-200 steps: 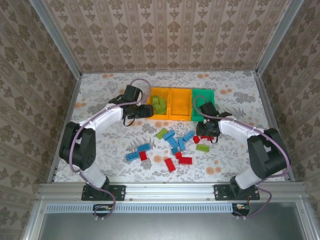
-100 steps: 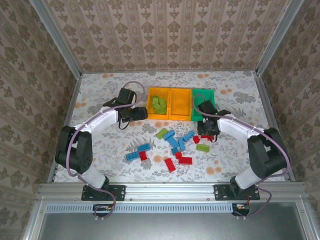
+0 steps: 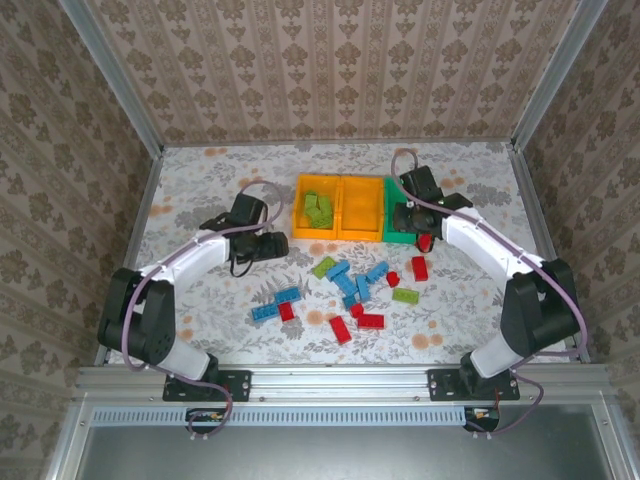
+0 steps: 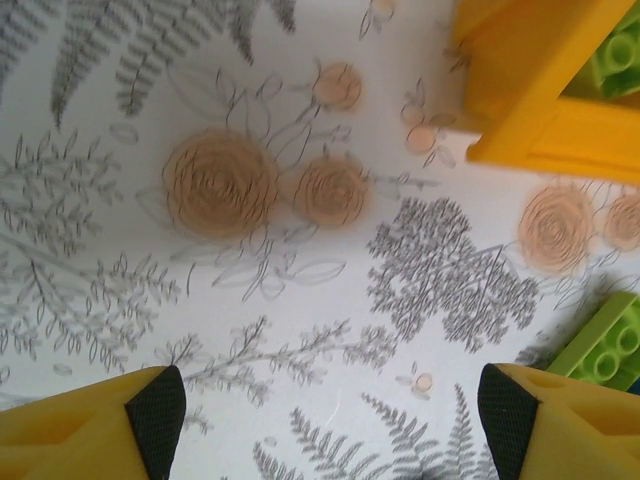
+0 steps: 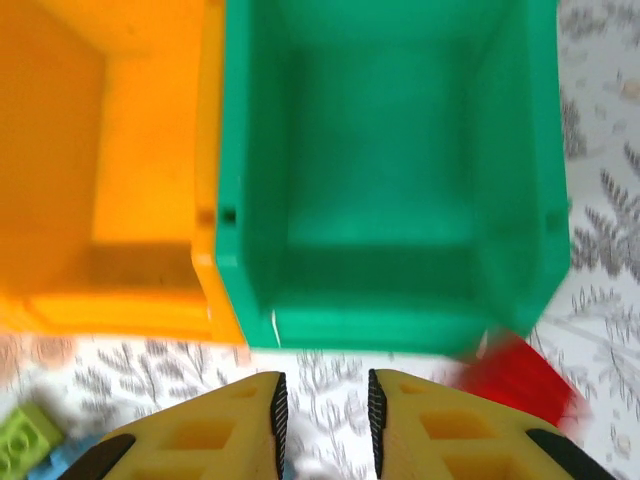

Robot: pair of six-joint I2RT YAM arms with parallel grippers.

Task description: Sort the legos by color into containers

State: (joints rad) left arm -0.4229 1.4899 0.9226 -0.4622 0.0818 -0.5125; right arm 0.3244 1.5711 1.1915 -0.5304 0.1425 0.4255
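Observation:
Loose legos lie mid-table: blue bricks (image 3: 345, 280), lime bricks (image 3: 324, 267) and red bricks (image 3: 370, 321). Three containers stand in a row behind them. The left orange bin (image 3: 299, 212) holds lime bricks (image 3: 318, 210). The middle orange bin (image 3: 357, 212) and the green bin (image 5: 385, 325) look bare inside. My right gripper (image 5: 325, 420) hangs before the green bin's front wall (image 3: 396, 237), jaws a narrow gap apart with only tablecloth between. A blurred red brick (image 5: 515, 385) shows just right of its right finger. My left gripper (image 4: 330, 420) is wide open over bare cloth.
In the left wrist view, the left orange bin's corner (image 4: 540, 90) sits ahead to the right and a lime brick (image 4: 605, 345) lies by the right finger. Another red brick (image 3: 419, 268) lies right of the pile. Metal rails fence the flowered tablecloth.
My right gripper narrowed its jaws over the red bricks, then rose and moved back to the green bin's front. My left gripper drew leftward away from the orange bin.

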